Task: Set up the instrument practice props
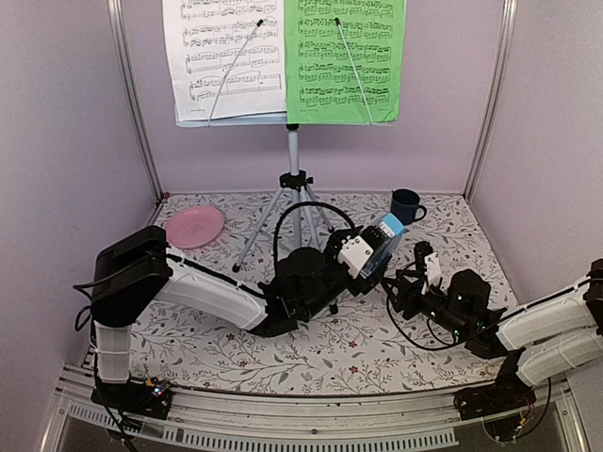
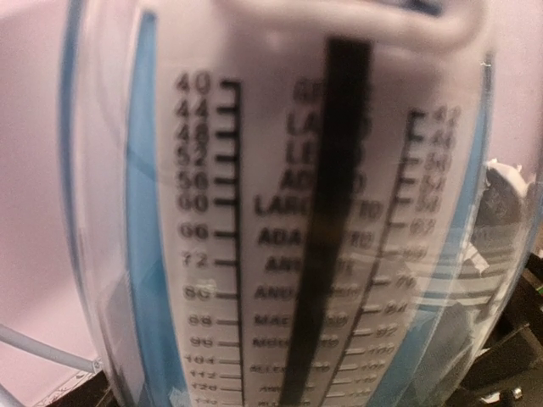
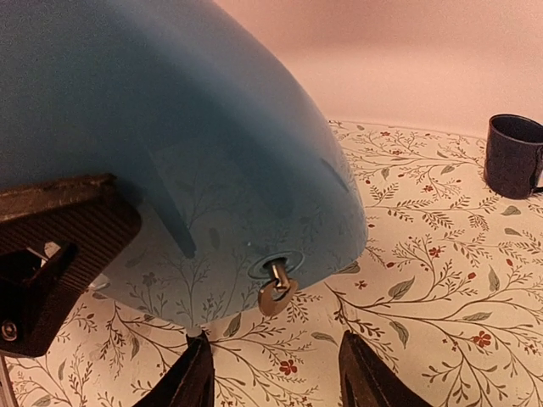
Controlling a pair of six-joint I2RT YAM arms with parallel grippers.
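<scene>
Metronome (image 1: 388, 231) in left pincer (image 1: 377, 252)

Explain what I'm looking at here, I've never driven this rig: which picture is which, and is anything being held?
Two robot arms are bolted at the table's near edge. The overhead picture looks down from behind them: left arm on the left, right arm on the right. The other two pictures come from cameras on each wrist. On the flowered tablecloth stand a pale music stand on a silver tripod carrying a white sheet-music page and a green page, a pink plate and a dark blue mug. The left jaws hold a small blue pyramid-shaped metronome off the table; its tempo scale fills the left wrist picture. The right jaws are open and empty, near the metronome's metal winding key in the right wrist picture.
</scene>
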